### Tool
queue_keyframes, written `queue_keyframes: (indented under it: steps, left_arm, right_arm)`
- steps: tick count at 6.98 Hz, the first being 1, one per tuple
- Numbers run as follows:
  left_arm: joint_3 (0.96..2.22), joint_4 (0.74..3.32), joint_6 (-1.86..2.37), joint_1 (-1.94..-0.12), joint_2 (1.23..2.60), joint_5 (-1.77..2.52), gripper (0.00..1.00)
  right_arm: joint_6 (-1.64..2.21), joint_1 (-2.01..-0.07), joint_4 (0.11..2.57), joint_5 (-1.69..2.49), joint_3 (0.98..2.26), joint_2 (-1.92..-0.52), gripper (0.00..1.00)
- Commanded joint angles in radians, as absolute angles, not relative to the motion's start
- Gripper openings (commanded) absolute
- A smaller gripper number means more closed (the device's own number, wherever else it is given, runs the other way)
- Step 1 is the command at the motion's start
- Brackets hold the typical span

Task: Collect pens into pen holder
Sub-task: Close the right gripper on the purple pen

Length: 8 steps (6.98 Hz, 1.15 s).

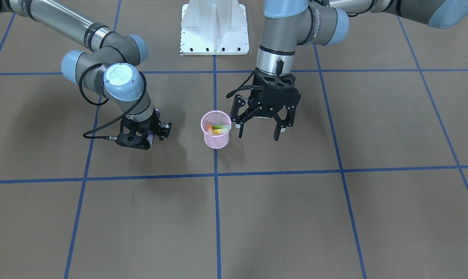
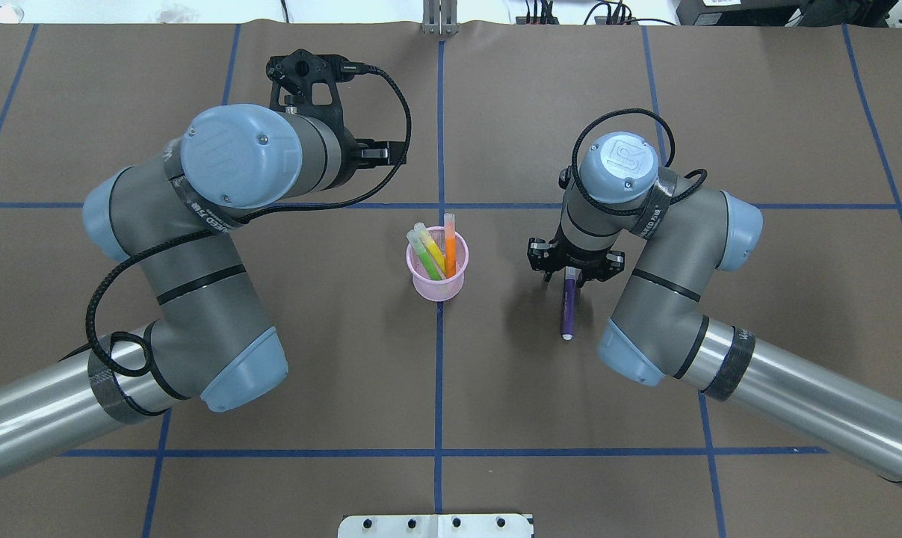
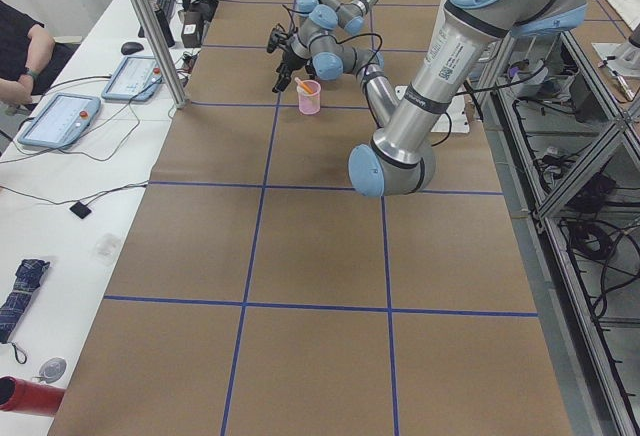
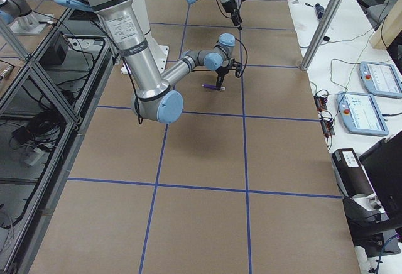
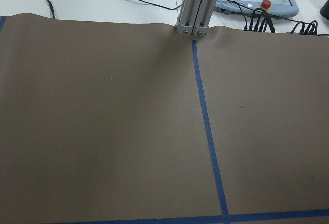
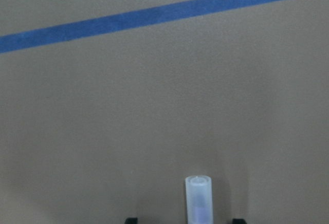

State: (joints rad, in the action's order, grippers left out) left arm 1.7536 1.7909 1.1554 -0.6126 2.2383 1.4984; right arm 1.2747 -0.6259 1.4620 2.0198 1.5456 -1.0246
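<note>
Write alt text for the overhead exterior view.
A pink pen holder at the centre of the table holds the green pen, yellow pen and orange pen. The purple pen lies on the table, one end under the right gripper.

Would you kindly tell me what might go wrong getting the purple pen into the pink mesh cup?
The right gripper has its jaws near one end of the slim purple pen, so it may swing or slip when lifted. The small pink wire-mesh cup already holds three coloured pens leaning above its rim; the fourth may catch on them or tip the cup.
</note>
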Motion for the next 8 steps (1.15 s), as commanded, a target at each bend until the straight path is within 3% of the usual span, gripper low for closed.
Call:
queue_keyframes:
  steps: [1, 6, 8]
  left_arm:
    - [1.753, 1.761, 1.154, -0.621, 2.244, 1.502, 0.99]
    - [1.746, 1.759, 1.154, -0.621, 2.244, 1.500, 0.99]
    - [1.744, 1.759, 1.154, -0.621, 2.244, 1.500, 0.96]
  right_arm:
    - [1.275, -0.627, 1.462, 2.020, 1.548, -1.029, 0.55]
    - [1.273, -0.630, 1.463, 2.019, 1.548, -1.041, 0.54]
    - [1.275, -0.629, 1.463, 2.019, 1.546, -1.042, 0.44]
